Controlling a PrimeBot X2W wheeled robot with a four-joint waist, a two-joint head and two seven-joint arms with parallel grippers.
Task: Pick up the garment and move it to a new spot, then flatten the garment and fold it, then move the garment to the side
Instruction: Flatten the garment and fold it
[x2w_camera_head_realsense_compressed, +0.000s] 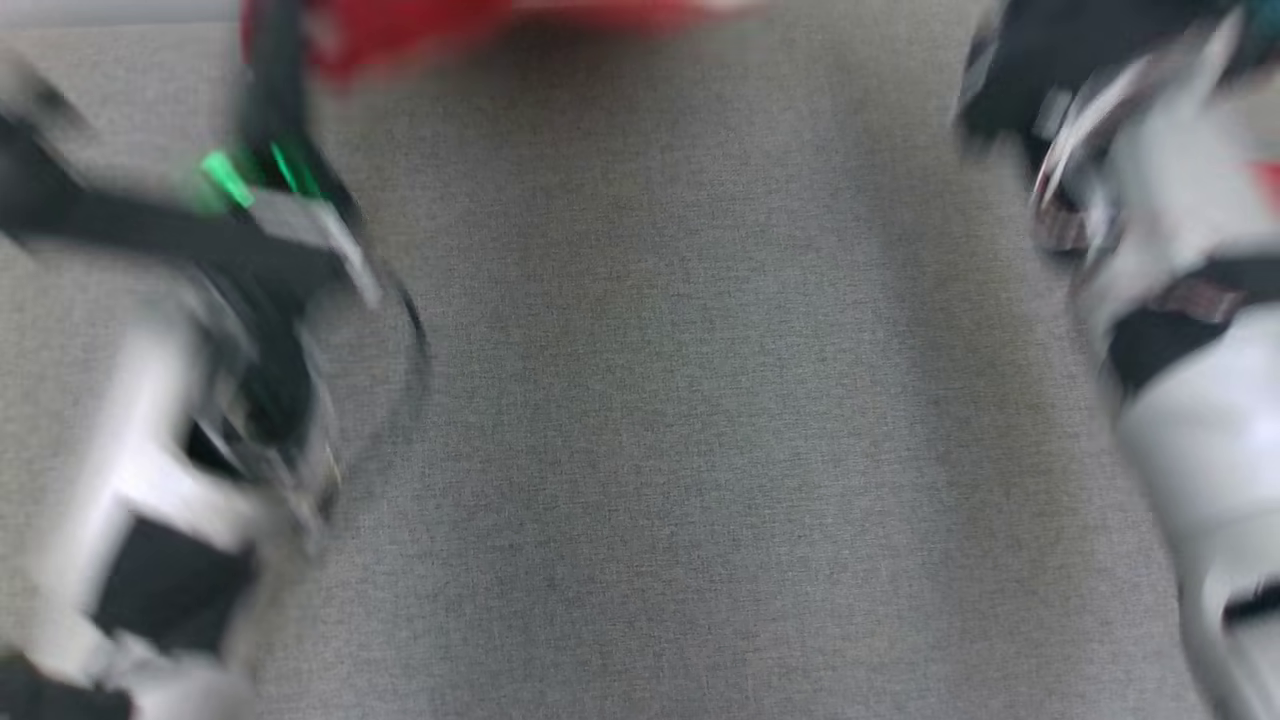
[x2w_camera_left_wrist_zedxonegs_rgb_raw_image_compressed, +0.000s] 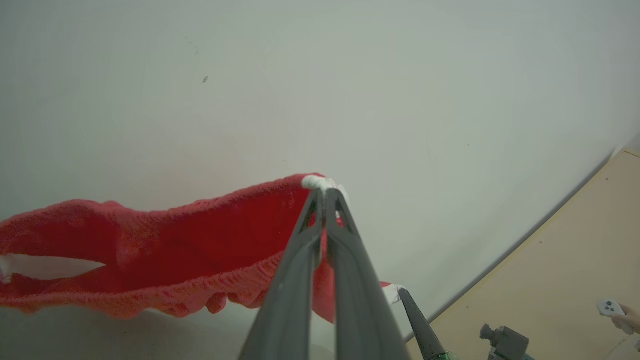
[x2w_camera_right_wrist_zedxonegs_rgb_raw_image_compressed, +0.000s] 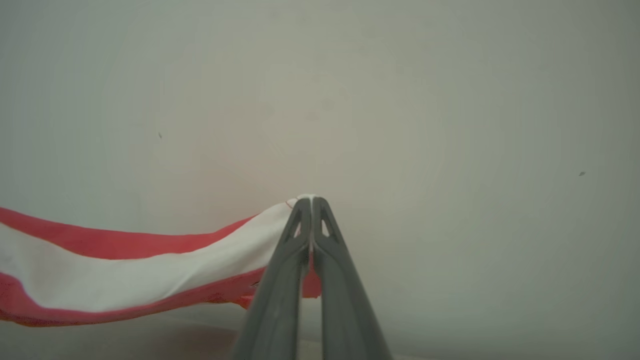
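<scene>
The garment (x2w_camera_left_wrist_zedxonegs_rgb_raw_image_compressed: 175, 250) is red knit with white trim and hangs in the air, stretched between my two grippers. My left gripper (x2w_camera_left_wrist_zedxonegs_rgb_raw_image_compressed: 325, 192) is shut on one white-trimmed corner. My right gripper (x2w_camera_right_wrist_zedxonegs_rgb_raw_image_compressed: 311, 200) is shut on the white band of the garment (x2w_camera_right_wrist_zedxonegs_rgb_raw_image_compressed: 125, 270), which sags away to the left of that view. In the left wrist view, a dark finger (x2w_camera_left_wrist_zedxonegs_rgb_raw_image_compressed: 420, 325) of the other gripper touches a second white corner at the lower right. The head view is blurred by motion, with a red strip of the garment (x2w_camera_head_realsense_compressed: 480, 30) at its top edge.
A grey cloth-covered surface (x2w_camera_head_realsense_compressed: 700, 400) spreads below, between my left arm (x2w_camera_head_realsense_compressed: 200, 400) and right arm (x2w_camera_head_realsense_compressed: 1180, 250). A pale wall fills the background of both wrist views. A tan panel stands at the right, where a hand holds a white controller (x2w_camera_left_wrist_zedxonegs_rgb_raw_image_compressed: 612, 310).
</scene>
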